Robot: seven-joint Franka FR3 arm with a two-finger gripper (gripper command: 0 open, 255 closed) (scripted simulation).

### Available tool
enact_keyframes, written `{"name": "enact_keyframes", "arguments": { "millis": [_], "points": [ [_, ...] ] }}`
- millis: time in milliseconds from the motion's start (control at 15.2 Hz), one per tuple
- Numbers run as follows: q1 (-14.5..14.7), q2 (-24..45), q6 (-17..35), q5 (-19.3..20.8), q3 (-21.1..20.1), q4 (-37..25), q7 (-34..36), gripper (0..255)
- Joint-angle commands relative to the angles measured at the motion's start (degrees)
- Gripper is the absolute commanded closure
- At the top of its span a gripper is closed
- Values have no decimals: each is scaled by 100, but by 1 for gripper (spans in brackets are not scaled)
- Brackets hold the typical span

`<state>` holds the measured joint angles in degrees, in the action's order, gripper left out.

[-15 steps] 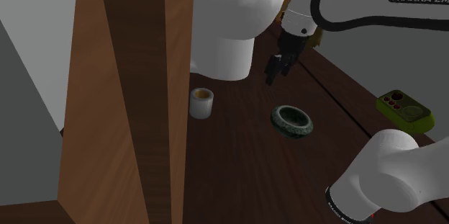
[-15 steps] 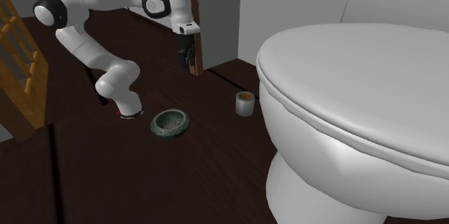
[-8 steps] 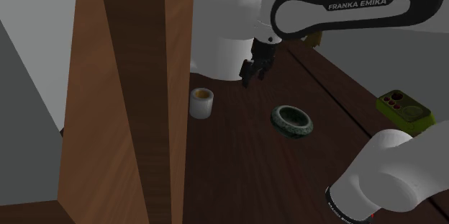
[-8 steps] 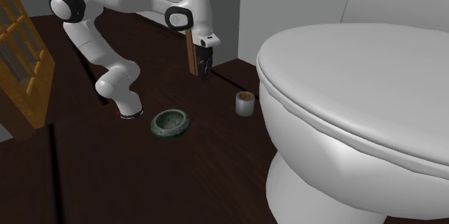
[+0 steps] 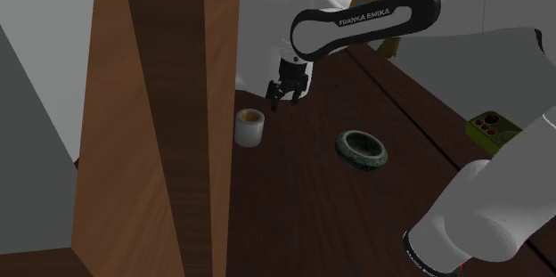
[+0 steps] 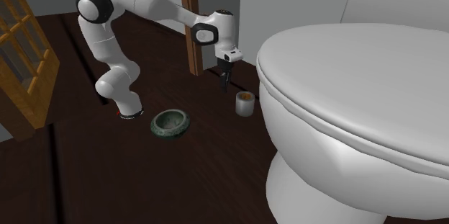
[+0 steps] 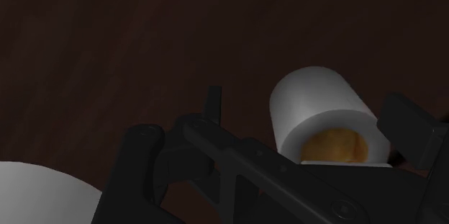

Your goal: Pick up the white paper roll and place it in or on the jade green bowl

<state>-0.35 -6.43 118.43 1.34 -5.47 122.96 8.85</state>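
The white paper roll [image 5: 250, 127] stands upright on the dark wooden floor, its brown core showing at the top. My black gripper [image 5: 281, 101] hangs just above it and a little toward the shoulder view's right, open and holding nothing. From the second exterior view the gripper [image 6: 224, 84] is above and left of the roll [image 6: 245, 104], not touching it. In the wrist view the roll [image 7: 324, 118] lies beyond one spread finger [image 7: 213, 104]. The dark green bowl [image 5: 362, 150] rests on the floor nearer the stand, also seen as the bowl [image 6: 170, 123].
A white toilet [image 5: 276, 35] stands right behind the roll; its lid [image 6: 360, 93] looms large in the second exterior view. A tall wooden post [image 5: 160, 115] rises beside the roll. A yellow-green tray [image 5: 502, 134] lies at the shoulder view's right. A lattice door [image 6: 21, 50] stands far left.
The arm has swung toward the shoulder view's left, carrying the gripper from beside the toilet, down to just above the paper roll. Roll and bowl have not moved.
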Motion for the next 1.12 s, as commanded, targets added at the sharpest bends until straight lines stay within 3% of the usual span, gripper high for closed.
{"name": "enact_keyframes", "arguments": {
  "millis": [0,396,1056],
  "points": [
    [3,483,139,1,-14,-325,55,0],
    [39,1862,326,16,-34,-1457,192,0],
    [51,2186,838,54,-22,-1265,222,0]
  ]
}}
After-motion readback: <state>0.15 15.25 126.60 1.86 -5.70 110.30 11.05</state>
